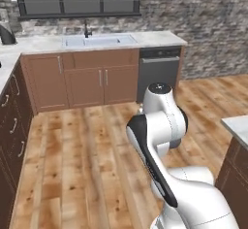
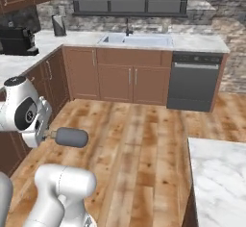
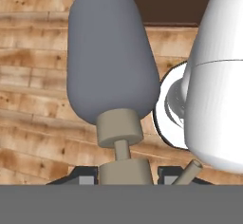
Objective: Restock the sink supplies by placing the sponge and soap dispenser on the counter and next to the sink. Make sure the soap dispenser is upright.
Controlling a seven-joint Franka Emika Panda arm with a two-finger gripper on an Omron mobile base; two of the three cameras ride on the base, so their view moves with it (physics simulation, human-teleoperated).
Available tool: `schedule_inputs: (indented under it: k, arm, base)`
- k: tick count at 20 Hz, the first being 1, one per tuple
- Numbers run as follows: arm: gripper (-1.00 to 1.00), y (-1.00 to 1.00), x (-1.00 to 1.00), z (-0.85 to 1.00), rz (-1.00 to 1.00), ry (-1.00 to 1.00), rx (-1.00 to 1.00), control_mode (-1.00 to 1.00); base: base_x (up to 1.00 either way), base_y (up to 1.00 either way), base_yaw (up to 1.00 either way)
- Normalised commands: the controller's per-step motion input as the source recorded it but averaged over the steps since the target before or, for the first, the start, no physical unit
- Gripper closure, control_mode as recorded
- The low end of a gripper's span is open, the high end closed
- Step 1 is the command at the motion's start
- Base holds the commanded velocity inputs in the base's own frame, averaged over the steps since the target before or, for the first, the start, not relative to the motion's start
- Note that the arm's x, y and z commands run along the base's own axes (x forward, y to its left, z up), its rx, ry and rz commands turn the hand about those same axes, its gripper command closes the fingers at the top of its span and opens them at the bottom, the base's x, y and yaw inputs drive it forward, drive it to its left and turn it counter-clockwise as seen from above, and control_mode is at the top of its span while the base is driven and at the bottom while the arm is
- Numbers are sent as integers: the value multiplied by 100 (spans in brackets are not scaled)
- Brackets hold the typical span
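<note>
Right up against the hand camera is the dark grey rounded soap dispenser bottle with its beige pump top (image 3: pixel 114 66), and the two-finger gripper (image 3: pixel 124 173) has its dark tips on either side of the pump head, so it's clamped on the bottle by the top end. In the right base view the same bottle (image 2: pixel 71 137) sticks out sideways from the wrist, lying horizontal over the wooden plank floor (image 2: pixel 139 139) (so not upright at all right now, pump end toward the hand, fat end pointing away).

My guess on why it's carried like that: the arm is folded in close to the body while the base is out in the middle of the kitchen, and the pump is just the narrow bit the fingers could close around.

Way across the room is the white grey-veined marble counter over brown wooden cabinets (image 1: pixel 160 39), with the pale rectangular sink (image 1: pixel 99 41) and its black faucet (image 1: pixel 86 30) cut into it. The bottle is well apart from all that. I'd say it'll need rotating to stand base-down before it gets set beside the sink.

Can't spot the sponge anywhere.
</note>
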Motion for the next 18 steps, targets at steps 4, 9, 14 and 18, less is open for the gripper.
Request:
schedule_inputs:
  k: [4, 9, 14, 18]
  arm:
    - [100, 0, 0, 0, 0, 0, 0, 100]
    - [100, 0, 0, 0, 0, 0, 0, 100]
    - [100, 0, 0, 0, 0, 0, 0, 100]
    - [100, 0, 0, 0, 0, 0, 0, 100]
  base:
    - [100, 45, -8]
    - [100, 51, -7]
    - [100, 47, -4]
    - [100, 39, 0]
